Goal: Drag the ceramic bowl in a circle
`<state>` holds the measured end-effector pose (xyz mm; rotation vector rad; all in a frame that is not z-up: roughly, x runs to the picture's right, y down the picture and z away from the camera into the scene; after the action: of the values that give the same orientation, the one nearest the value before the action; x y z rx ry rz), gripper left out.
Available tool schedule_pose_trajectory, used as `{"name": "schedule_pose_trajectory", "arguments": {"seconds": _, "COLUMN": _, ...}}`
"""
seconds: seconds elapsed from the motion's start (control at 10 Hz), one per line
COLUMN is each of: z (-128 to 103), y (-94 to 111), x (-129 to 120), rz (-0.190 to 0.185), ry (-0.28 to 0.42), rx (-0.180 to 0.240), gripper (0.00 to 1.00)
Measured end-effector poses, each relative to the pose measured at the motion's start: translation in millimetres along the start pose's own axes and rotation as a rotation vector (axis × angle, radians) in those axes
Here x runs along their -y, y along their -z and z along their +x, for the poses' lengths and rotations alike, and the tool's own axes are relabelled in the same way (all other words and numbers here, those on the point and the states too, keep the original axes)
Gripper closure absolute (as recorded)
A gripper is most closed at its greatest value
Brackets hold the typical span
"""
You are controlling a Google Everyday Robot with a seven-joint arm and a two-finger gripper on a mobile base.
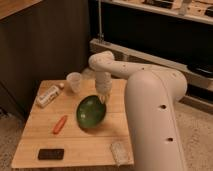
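The ceramic bowl point(90, 112) is a glossy dark-green round bowl in the middle of the wooden table point(35, 137). It looks tipped, with its inside facing the camera. My gripper point(103, 97) points down at the bowl's far right rim and is shut on that rim. The white arm reaches in from the right and hides the table's right part.
A translucent white cup point(74, 81) stands just behind the bowl to the left. A small bottle point(49, 96) lies at the far left. A red-orange stick-shaped item point(60, 124) lies left of the bowl. A black phone-like slab point(51, 154) and a pale packet point(119, 152) lie near the front edge.
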<state>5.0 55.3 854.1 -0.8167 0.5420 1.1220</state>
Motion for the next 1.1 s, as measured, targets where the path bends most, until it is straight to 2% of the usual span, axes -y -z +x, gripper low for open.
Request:
{"name": "schedule_pose_trajectory", "arguments": {"seconds": 0.2, "z": -10.3, "y": -3.5, "x": 33.4, "rz": -0.106, "ry": -0.123, "rx": 0.026, "gripper": 0.87}}
{"name": "schedule_pose_trajectory", "arguments": {"seconds": 0.3, "z": -10.3, "y": -8.2, "x": 46.0, "rz": -0.147, "ry": -0.164, "rx": 0.031, "gripper": 0.87}}
{"name": "schedule_pose_trajectory", "arguments": {"seconds": 0.4, "z": -7.3, "y": -14.9, "x": 60.8, "rz": -0.167, "ry": -0.210, "rx": 0.031, "gripper": 0.87}}
{"name": "schedule_pose_trajectory", "arguments": {"seconds": 0.5, "z": 3.1, "y": -18.4, "x": 74.6, "rz": -0.168, "ry": -0.235, "rx": 0.031, "gripper": 0.87}}
{"name": "schedule_pose_trajectory", "arguments": {"seconds": 0.7, "z": 28.2, "y": -16.9, "x": 103.2, "rz": -0.146, "ry": -0.275, "rx": 0.039, "gripper": 0.87}}
{"name": "schedule_pose_trajectory", "arguments": {"seconds": 1.0, "z": 63.3, "y": -17.0, "x": 127.6, "rz": -0.107, "ry": -0.314, "rx": 0.040, "gripper": 0.87}}
{"name": "schedule_pose_trajectory", "arguments": {"seconds": 1.1, "z": 71.1, "y": -20.2, "x": 127.4, "rz": -0.101, "ry": -0.315, "rx": 0.038, "gripper": 0.87}}
